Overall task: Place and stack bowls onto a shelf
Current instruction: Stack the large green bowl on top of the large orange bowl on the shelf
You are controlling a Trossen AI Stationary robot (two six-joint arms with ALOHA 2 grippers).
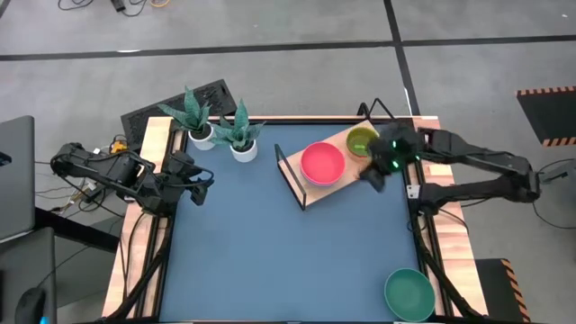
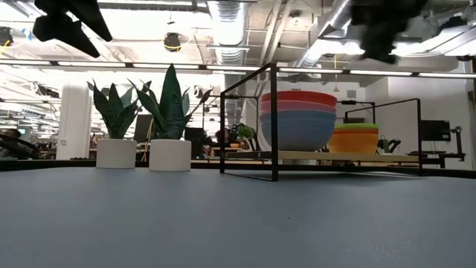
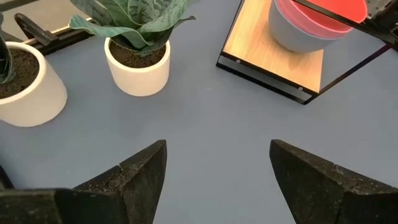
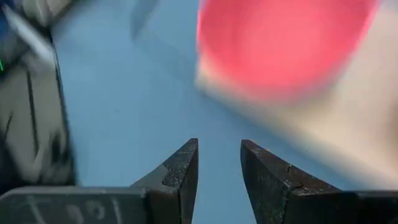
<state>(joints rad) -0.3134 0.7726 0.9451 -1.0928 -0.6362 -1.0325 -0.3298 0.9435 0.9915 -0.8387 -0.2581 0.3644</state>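
Reaching the dark green bowl (image 1: 409, 294) at the table's near right corner seems the step in hand. From above the shelf (image 1: 317, 186), the empty right gripper (image 4: 219, 163), fingers narrowly parted, should open wider before descending on its rim. Farther back, two bowl stacks fill the shelf. The left gripper (image 3: 217, 174) waits far left, wide.

Grey floor (image 1: 270, 72) w/ dark seams — ceiling ducts (image 2: 230, 22), strip lights overhead.

The right gripper (image 1: 376, 171) partly hides the lime green bowl (image 1: 361, 141); the shelf (image 4: 348, 134) shows only blurred
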